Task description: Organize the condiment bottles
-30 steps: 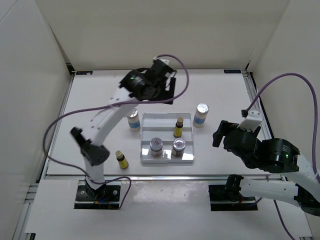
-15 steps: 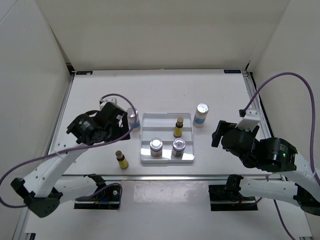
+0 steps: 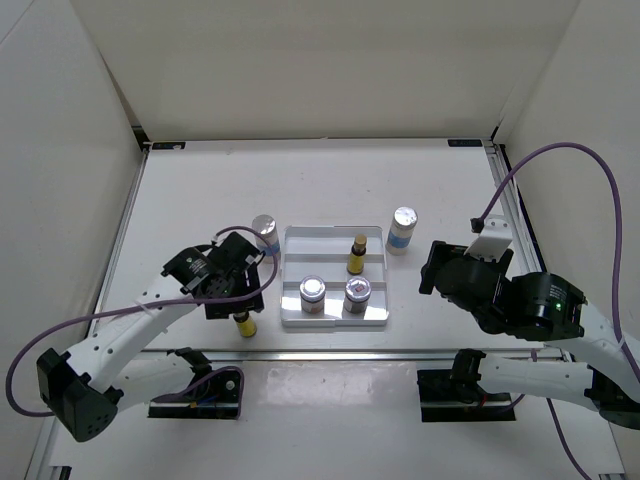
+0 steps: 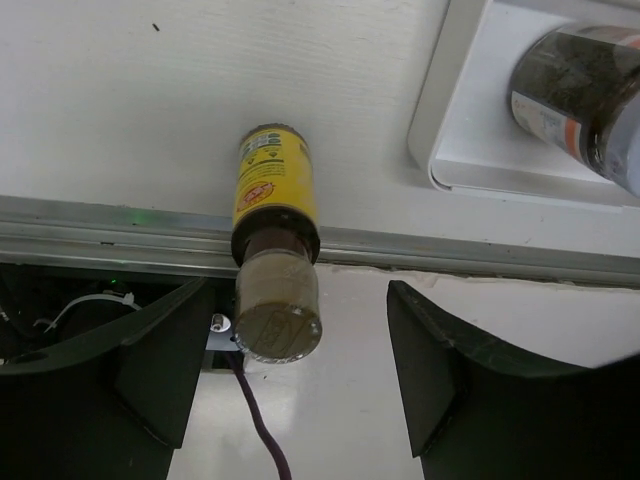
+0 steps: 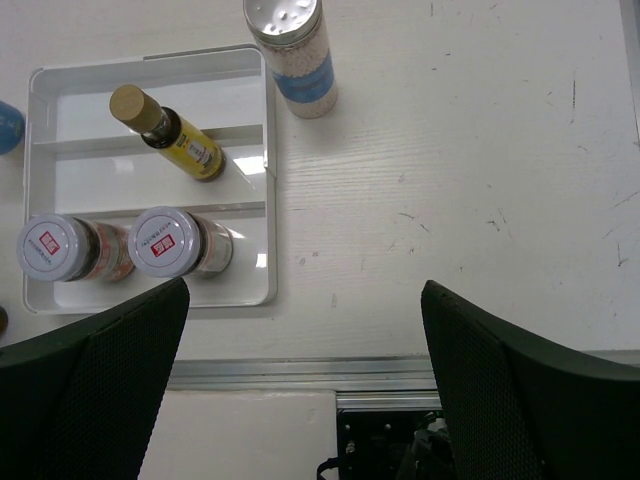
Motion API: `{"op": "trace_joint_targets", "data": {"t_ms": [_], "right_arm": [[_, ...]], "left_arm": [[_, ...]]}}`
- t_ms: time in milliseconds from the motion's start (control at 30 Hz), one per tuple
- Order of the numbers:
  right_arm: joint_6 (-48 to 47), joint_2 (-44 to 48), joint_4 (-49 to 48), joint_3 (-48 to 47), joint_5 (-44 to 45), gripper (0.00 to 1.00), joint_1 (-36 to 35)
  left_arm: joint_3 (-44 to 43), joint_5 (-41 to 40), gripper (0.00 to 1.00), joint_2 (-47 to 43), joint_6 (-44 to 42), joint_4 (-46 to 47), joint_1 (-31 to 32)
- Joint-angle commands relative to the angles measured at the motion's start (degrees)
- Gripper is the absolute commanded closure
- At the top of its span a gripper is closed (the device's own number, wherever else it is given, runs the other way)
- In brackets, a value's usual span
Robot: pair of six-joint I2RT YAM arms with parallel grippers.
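A thin yellow bottle (image 4: 272, 190) with a dark cap stands on the table near the front edge, left of the white tray (image 3: 322, 243). My left gripper (image 4: 298, 372) hangs over it, open, the cap between the fingers and nearer the left one, touching neither. The tray holds another yellow bottle (image 5: 172, 130) and two red-labelled jars (image 5: 50, 248) (image 5: 168, 242). One white blue-banded bottle (image 3: 264, 230) stands left of the tray, another (image 5: 295, 50) stands on its right. My right gripper (image 5: 305, 400) is open and empty, right of the tray.
A metal rail (image 4: 100, 232) runs along the table's front edge just below the yellow bottle. White walls close the table at the left, back and right. Purple cables trail from both arms.
My left arm has swung from the far side of the table down to the front left, over the yellow bottle, and its jaws have narrowed a little. The right arm barely moved.
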State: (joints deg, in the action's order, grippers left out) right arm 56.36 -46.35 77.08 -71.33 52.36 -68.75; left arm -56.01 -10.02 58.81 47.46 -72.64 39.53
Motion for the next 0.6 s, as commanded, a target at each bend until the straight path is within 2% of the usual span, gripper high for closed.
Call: {"op": "trace_joint_targets", "data": {"t_ms": [0,267,400,567], "right_arm": [[0.07,-0.06,11.52,0.58,1.52,0.00,-0.07],[0.07,0.47,11.52,0.58,1.52,0.00,-0.07],[0.07,0.47,11.52,0.58,1.52,0.00,-0.07],[0.07,0.47,11.52,0.58,1.52,0.00,-0.07]], "left_arm": [[0.46,2.37,0.20,-0.71,0.61,4.34,-0.24],[0.46,2.90,0.26,0.43,0.09,4.35,-1.29],[0.46,2.90,0.34,0.43,-0.44,4.35,-1.30],[0.46,3.42,0.37,0.43,-0.44,4.35,-1.30]]}}
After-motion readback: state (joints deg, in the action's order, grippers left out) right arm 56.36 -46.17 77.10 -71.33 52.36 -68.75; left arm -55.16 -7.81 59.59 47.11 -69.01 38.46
